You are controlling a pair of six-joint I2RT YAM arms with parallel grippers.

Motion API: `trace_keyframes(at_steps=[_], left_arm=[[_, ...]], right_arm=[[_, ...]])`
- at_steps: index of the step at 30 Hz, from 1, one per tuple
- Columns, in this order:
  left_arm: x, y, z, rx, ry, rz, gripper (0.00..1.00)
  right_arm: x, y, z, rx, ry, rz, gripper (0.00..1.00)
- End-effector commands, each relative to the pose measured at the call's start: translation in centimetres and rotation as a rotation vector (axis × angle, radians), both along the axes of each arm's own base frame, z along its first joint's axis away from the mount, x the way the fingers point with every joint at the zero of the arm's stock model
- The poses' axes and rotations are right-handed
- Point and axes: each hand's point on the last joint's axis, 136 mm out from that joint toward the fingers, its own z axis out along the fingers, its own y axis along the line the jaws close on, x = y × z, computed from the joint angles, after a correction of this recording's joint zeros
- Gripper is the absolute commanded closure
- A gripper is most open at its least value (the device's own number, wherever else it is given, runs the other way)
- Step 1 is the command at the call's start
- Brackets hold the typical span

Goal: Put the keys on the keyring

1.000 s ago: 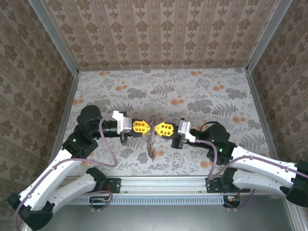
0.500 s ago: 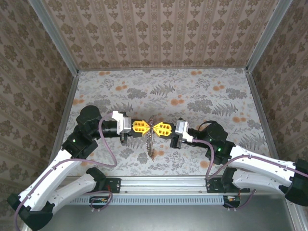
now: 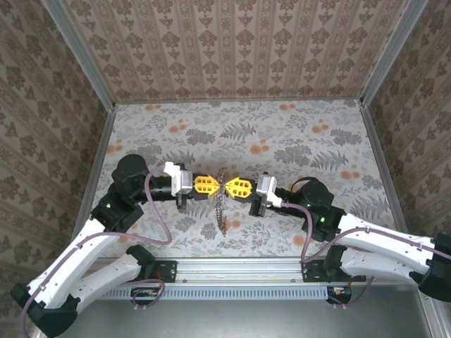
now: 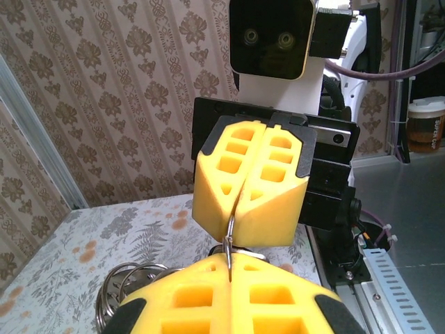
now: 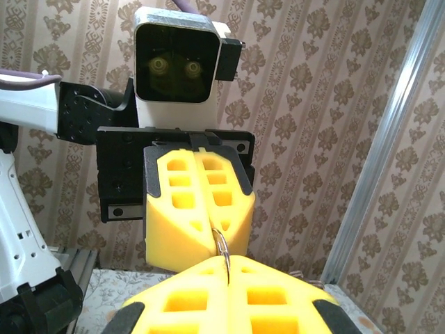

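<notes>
Keyring [image 3: 221,210] near table [image 3: 296,134] centre, walls [image 3: 232,56] well apart.

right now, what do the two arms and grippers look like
The left arm and right arm have white shells with black joints, and a purple cable loops along each. The left gripper and right gripper have chunky yellow fingers with rectangular cut-outs on a black mount beside a pale grey camera block.
</notes>
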Motion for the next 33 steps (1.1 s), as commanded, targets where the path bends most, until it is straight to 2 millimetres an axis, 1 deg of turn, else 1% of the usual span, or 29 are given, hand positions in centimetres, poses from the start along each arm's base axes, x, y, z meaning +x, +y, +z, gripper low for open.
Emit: trace_keyframes(at_steps=[1, 9, 24, 27, 33], left_arm=[[-1.4, 0.5, 1.5, -0.050, -0.055, -0.046, 1.00], [-1.4, 0.5, 1.5, -0.053, -0.058, -0.040, 1.00], [-1.3, 0.6, 1.6, -0.056, -0.062, -0.030, 1.00], [-1.3, 0.6, 1.6, -0.056, -0.062, -0.028, 1.00], [-1.1, 0.5, 1.5, -0.053, -0.060, -0.024, 1.00]], right_arm=[[1.3, -1.1, 1.9, 0.048, 0.034, -0.085, 1.00], [1.9, -1.6, 1.8, 0.053, 0.079, -0.118, 1.00], [2.4, -1.9, 1.4, 0.053, 0.123, -0.129, 1.00], [1.8, -2.1, 1.5, 0.065, 0.101, -0.108, 1.00], [-0.9, -2.1, 2.3, 0.073, 0.011, 0.008, 1.00]])
